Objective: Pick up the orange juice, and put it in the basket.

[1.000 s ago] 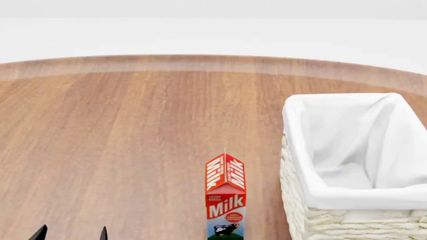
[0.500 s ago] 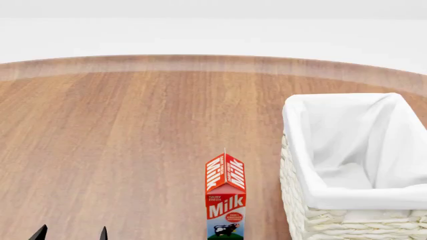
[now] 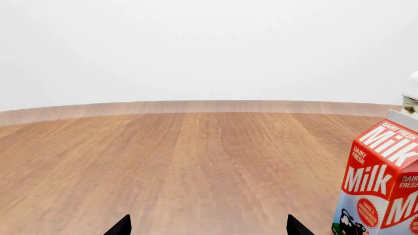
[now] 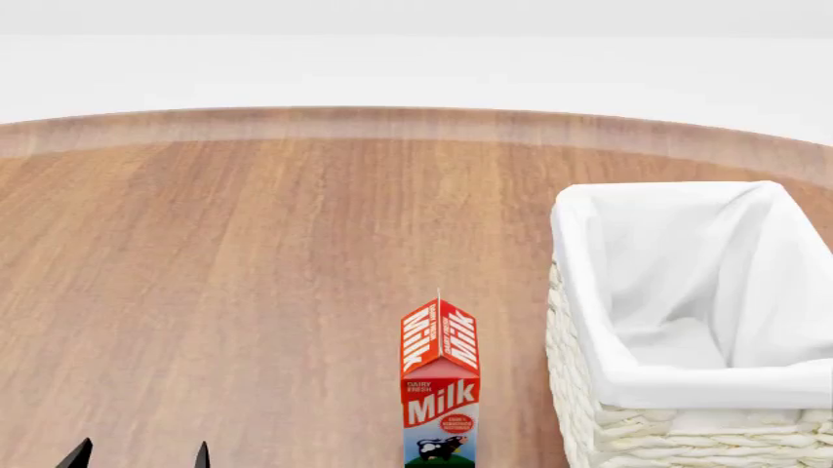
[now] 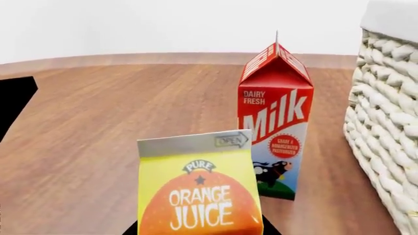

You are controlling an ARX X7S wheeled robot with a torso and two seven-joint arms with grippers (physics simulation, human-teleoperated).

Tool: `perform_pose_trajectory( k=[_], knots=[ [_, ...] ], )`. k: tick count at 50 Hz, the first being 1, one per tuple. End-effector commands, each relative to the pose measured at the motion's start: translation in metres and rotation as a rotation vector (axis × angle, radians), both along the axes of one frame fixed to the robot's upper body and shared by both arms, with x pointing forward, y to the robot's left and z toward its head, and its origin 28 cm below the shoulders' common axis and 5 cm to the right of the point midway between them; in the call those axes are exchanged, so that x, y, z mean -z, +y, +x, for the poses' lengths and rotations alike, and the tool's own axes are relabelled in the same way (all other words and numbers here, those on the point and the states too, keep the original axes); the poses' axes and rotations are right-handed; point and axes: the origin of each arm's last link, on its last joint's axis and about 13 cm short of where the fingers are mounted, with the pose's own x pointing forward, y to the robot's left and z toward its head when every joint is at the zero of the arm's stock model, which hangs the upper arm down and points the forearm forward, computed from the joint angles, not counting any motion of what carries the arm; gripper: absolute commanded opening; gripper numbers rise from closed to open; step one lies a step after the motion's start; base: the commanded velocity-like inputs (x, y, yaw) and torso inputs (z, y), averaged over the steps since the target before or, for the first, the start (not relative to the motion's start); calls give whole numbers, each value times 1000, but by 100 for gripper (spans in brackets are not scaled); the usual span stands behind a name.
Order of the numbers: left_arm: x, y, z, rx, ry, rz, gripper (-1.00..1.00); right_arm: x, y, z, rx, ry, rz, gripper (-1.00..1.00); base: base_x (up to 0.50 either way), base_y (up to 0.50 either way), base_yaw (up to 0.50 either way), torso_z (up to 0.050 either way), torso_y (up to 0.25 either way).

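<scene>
The orange juice, a yellow and orange carton with "ORANGE JUICE" lettering, stands upright right in front of the right wrist camera. My right gripper has a black fingertip against each side of the carton and looks shut on it. Neither the carton nor the right gripper shows in the head view. The cream wicker basket with white lining stands at the right, and its woven wall is to the right of the juice. My left gripper is open and empty at the near left, over bare wood.
A red-and-white Milk carton stands upright left of the basket, just beyond the juice and to the right of the left gripper. The round wooden table ends at a curved far edge. A black part shows at the right wrist view's edge.
</scene>
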Motion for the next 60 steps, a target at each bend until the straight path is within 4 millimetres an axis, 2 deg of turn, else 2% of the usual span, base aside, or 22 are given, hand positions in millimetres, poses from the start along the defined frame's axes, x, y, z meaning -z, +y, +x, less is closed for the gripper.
perform_pose_trajectory(
  k=[1,33,60],
  knots=[
    [0,0,0,0,0,0,100,-4,4,-4,-28,-19,-4,-100,0,0,0,0,0],
    [0,0,0,0,0,0,100,-26,1,-4,-18,-67,21,-100,0,0,0,0,0],
    [0,0,0,0,0,0,100,-55,0,-9,-19,-129,53,-100,0,0,0,0,1]
  ],
)
